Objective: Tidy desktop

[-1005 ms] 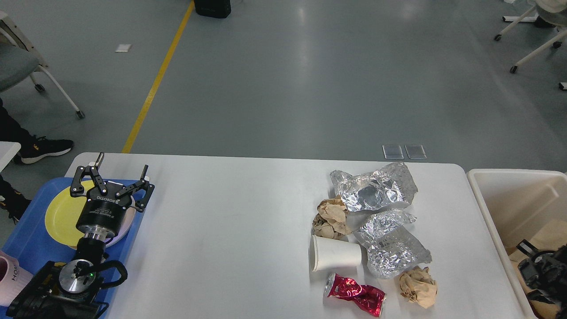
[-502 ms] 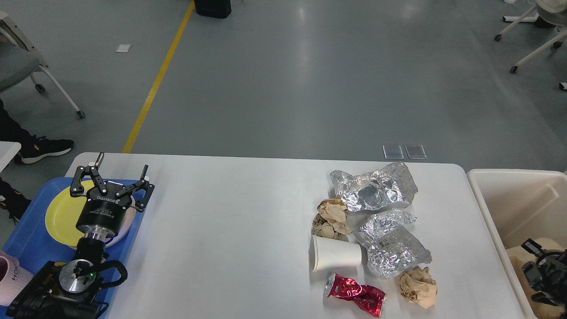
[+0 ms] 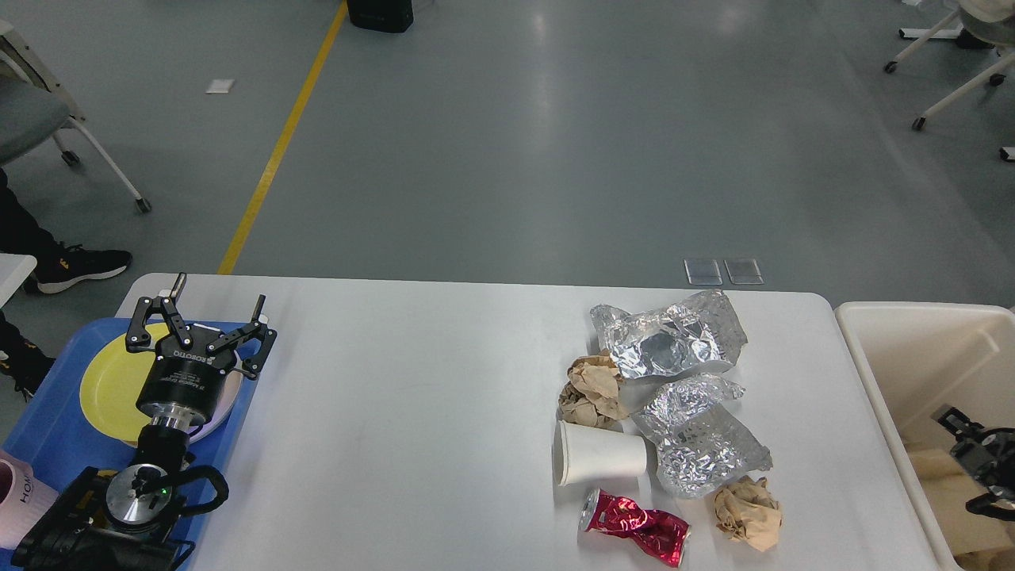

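Right claw [image 3: 971, 460] lower; left claw [image 3: 198, 313] "ROBOTIQ".

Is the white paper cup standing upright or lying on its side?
On its side: the cup lies on the desktop, open mouth facing left.

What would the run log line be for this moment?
left gripper: open over yellow round plate | right gripper: in cream plastic bin | white desktop: litter remains

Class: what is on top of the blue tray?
The blue tray holds a yellow plate. The left gripper and its arm hang over it, hiding part of the plate and tray.
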Controlling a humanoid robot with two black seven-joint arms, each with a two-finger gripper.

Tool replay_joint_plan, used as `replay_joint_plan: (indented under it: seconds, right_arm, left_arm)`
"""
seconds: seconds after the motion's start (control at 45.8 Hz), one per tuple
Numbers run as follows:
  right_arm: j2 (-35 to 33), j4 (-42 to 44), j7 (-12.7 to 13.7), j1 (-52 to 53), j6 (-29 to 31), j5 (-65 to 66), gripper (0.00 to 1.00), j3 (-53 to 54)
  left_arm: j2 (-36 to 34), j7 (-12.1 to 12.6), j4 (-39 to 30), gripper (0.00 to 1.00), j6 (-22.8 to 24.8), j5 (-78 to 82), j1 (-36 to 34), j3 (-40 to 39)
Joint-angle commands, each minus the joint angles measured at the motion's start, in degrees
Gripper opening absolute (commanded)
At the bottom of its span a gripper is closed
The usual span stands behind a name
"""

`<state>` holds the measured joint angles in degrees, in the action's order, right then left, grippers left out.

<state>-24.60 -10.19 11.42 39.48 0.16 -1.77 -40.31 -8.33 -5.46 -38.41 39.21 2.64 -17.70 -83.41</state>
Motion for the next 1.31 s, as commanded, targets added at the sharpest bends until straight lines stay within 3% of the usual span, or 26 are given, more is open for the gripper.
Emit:
replay_joint_plan:
  seconds: [0.0,0.109,0.349,0.677,1.026,1.288]
  right_arm:
    - [-5.28,-8.95,0.45,7.09,2.64,1.32,1.00,-1.70]
    - [-7.66,-16.34,0.71,15.44,9.23,6.86,1.00,-7.23]
    - [-7.49,-28.73,0.80,38.63,29.61,8.45,1.00,-20.41]
    - [5.78,-54.04,0.80,76.69,54.14,7.75,1.00,-35.10]
    - [6.05,-81.29,0.80,108.16,54.84,-0.33,1.00,-35.02]
    - [5.18,-88.33,0.71,109.50,47.48,-2.97,1.00,-33.96]
  left_arm:
    - [-0.02,0.01,0.00,0.97,0.08,0.00,-0.05,0.00]
    - [-0.02,0.01,0.00,0.97,0.08,0.00,0.04,0.00]
    - [-0.02,0.01,0.00,0.97,0.08,0.00,-0.05,0.00]
    - [0.07,0.01,0.00,0.97,0.08,0.00,0.04,0.00]
    - [-0.02,0.01,0.00,0.97,-0.01,0.00,0.04,0.00]
    - [-0.02,-0.08,0.00,0.97,0.08,0.00,0.04,0.00]
